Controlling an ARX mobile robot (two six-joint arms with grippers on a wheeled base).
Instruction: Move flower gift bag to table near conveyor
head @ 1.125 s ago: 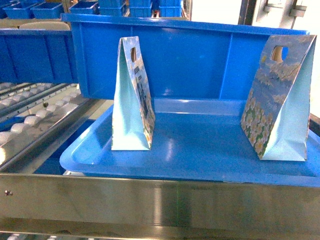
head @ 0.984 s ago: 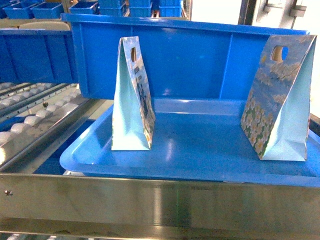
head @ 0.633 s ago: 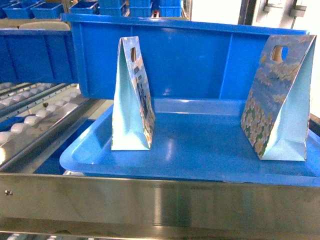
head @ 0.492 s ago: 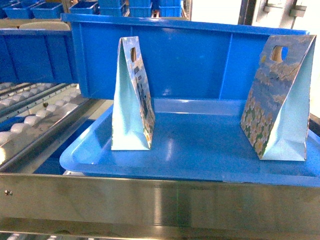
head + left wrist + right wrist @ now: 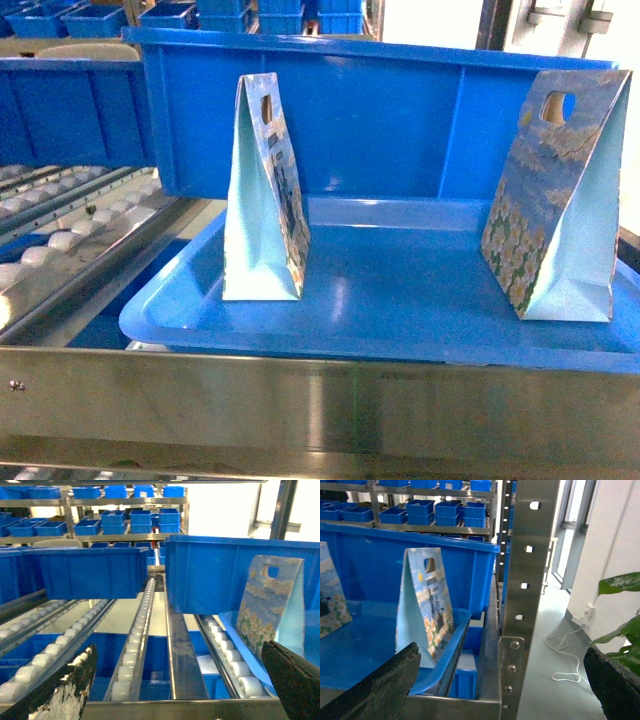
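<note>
Flower gift bags stand upright on a shiny blue plastic tray [image 5: 400, 310]: the left gift bag [image 5: 262, 195] near the tray's left front, its narrow pale side facing the head camera, and the right gift bag [image 5: 555, 200] at the tray's right edge, its flowered face angled inward. Each has a cut-out handle hole near the top. Behind them rises the wall of a large blue bin [image 5: 400, 120]. The tray sits on the conveyor [image 5: 70, 240], whose white rollers run along the left, and a stainless-steel rail [image 5: 320, 405] crosses the foreground.

The left end effector [image 5: 175, 690] is spread wide, with dark fingers [image 5: 65, 690] at both lower corners of the left wrist view, holding nothing; one bag shows to its right past the roller tracks. The right end effector [image 5: 500, 690] is likewise apart and empty, beside a steel upright post [image 5: 530, 555], with a bag just ahead on the tray. Shelves of blue crates [image 5: 120, 520] fill the background.
</note>
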